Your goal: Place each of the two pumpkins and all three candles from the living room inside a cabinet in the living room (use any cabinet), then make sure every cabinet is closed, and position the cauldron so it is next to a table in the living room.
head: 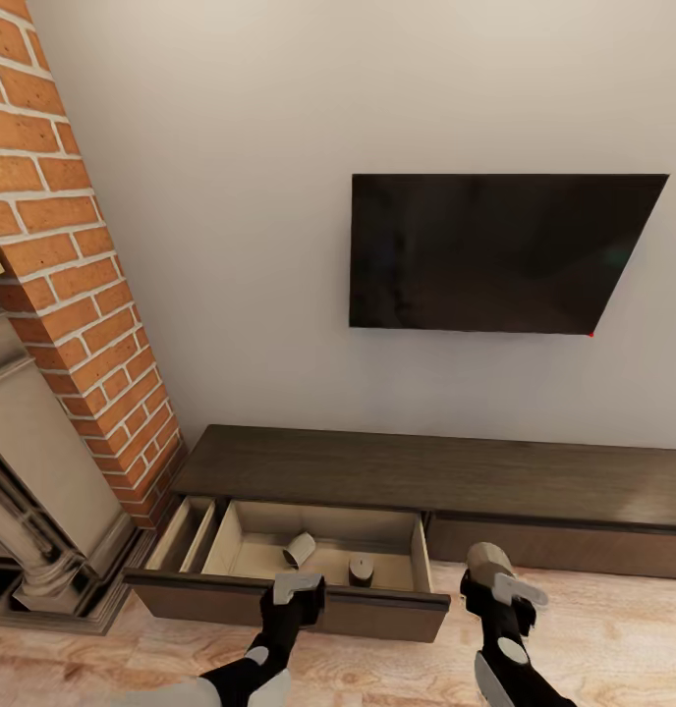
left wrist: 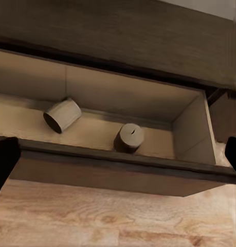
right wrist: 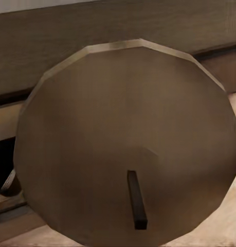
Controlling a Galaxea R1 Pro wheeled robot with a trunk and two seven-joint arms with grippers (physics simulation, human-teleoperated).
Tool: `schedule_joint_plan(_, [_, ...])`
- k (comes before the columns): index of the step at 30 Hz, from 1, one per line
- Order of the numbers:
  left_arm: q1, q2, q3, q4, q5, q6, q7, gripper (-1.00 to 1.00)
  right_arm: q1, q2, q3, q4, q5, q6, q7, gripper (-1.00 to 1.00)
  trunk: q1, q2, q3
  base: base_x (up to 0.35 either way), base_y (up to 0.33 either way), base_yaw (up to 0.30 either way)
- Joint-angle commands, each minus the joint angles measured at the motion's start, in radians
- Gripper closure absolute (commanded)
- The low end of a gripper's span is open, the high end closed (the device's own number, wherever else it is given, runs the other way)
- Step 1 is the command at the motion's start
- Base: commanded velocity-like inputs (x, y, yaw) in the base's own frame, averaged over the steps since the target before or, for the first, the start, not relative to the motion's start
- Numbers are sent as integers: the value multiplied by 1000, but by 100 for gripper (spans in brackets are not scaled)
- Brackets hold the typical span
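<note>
A brick chimney (head: 78,285) runs up the left side of the room above a pale stone fireplace (head: 33,491). To its right a plain light wall carries a dark TV (head: 495,253), and beneath it the long, low dark cabinet (head: 426,471) sits on a pale wood floor (head: 613,638).

The cabinet's left drawer (head: 279,599) is pulled open, showing a tan inside. Two candles lie within: one (head: 300,549) tipped on its side toward the back, the other (head: 361,570) upright just right of it, nearer the front. The drawer to the right is shut.

The left gripper (head: 299,589) hovers at the open drawer's front edge. From its wrist camera the dark fingers (left wrist: 3,162) stand wide apart with nothing between them, and both candles show plainly, the tipped one (left wrist: 62,115) and the upright one (left wrist: 130,137) with its wick slot on top.

The right gripper (head: 505,584) holds the third candle (head: 487,565) over the floor in front of the shut drawer. Its wrist camera sees that candle's end face (right wrist: 128,144) very close, with a short dark wick (right wrist: 137,199), and the cabinet front behind.
</note>
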Motion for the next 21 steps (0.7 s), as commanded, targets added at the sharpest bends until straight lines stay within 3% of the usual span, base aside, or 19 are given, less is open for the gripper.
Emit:
schedule_joint_plan(1, [-22,0,-6,-24,3,9,10,-100,-9,-2,-3,-29,-14,49,-5,100,0,-1,-2,0,0,0])
schedule_joint_plan(3, [-47,1,-2,-67,4,30,11,-100,-23,-1,-14,-62,-15,128,-4,100,0,-1,-2,0,0,0])
schedule_joint_plan(4, [-61,16,5,-107,4,40,12,-100,-34,-1,-18,-77,-15,184,-4,100,0,-1,-2,0,0,0])
schedule_joint_plan(5, [-79,82,38,-250,3,52,34,-100,-63,2,-23,-97,-16,294,-3,100,0,-1,-2,0,0,0])
schedule_joint_plan(6, [-82,127,56,-331,1,54,60,-100,-72,2,-25,-101,-16,321,-2,100,0,-1,-2,0,0,0])
schedule_joint_plan(8, [-86,255,95,-556,-5,60,159,-100,-82,4,-26,-119,-17,351,-3,100,0,-1,-2,0,0,0])
schedule_joint_plan(9, [-87,369,120,-772,-27,66,261,-100,-85,7,-26,-143,-23,367,-3,100,0,-1,-2,0,0,0])
schedule_joint_plan(11, [-87,504,150,-1030,-89,73,403,-100,-87,13,-26,-177,-40,407,-4,100,0,-1,-2,0,0,0])
schedule_joint_plan(12, [-88,575,180,-1146,-142,75,490,-100,-89,25,-25,-205,-49,458,-4,100,0,-1,-2,0,0,0])
schedule_joint_plan(13, [-88,625,224,-1219,-181,76,551,-100,-96,56,-25,-245,-54,544,-5,100,0,-1,-2,0,0,0])
schedule_joint_plan(16, [-88,658,247,-1276,-205,77,591,-100,-101,86,-12,-270,-55,616,-3,100,0,-1,-2,2,29,0])
schedule_joint_plan(19, [-88,672,246,-1288,-208,76,596,-100,-102,90,12,-271,-55,628,-1,100,0,-1,-2,41,179,0])
schedule_joint_plan(20, [-88,686,242,-1294,-209,76,598,-100,-101,92,49,-272,-55,631,1,100,0,-1,-2,84,268,0])
schedule_joint_plan(21, [-88,688,241,-1295,-209,76,598,-100,-101,93,57,-272,-56,631,1,100,0,-1,-2,88,276,0])
